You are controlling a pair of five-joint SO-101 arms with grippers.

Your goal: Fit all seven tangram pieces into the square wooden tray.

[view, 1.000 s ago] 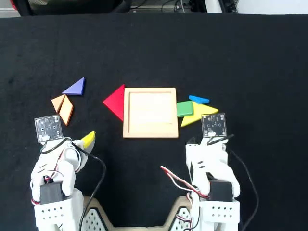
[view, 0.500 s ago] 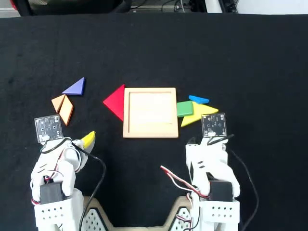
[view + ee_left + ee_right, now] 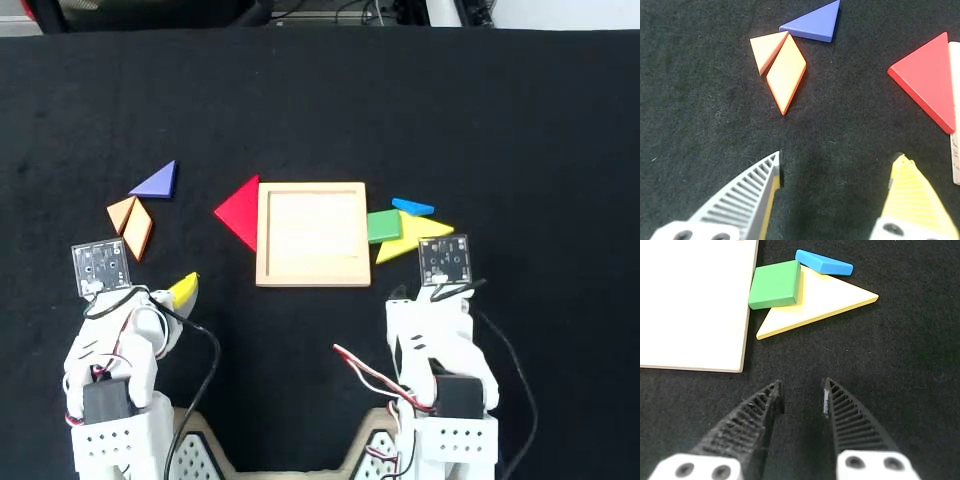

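Observation:
The square wooden tray [image 3: 312, 234] lies mid-table with bare wood inside. A red triangle [image 3: 240, 212] touches its left side. Farther left are a purple triangle [image 3: 157, 181], a light orange triangle [image 3: 120, 212] and an orange parallelogram [image 3: 137, 231]. At the tray's right side a green square [image 3: 775, 284] and a blue piece [image 3: 823, 262] overlap a large yellow triangle [image 3: 825, 300]. My left gripper [image 3: 839, 160] is wide open near the front edge, short of the orange pieces. The right gripper [image 3: 801, 387] is narrowly open, just in front of the yellow triangle, holding nothing.
Black cloth covers the table [image 3: 320, 110], with wide free room behind the tray. Both arm bases stand at the front edge, with loose cables [image 3: 365, 370] between them. Each wrist carries a square circuit board [image 3: 101, 267].

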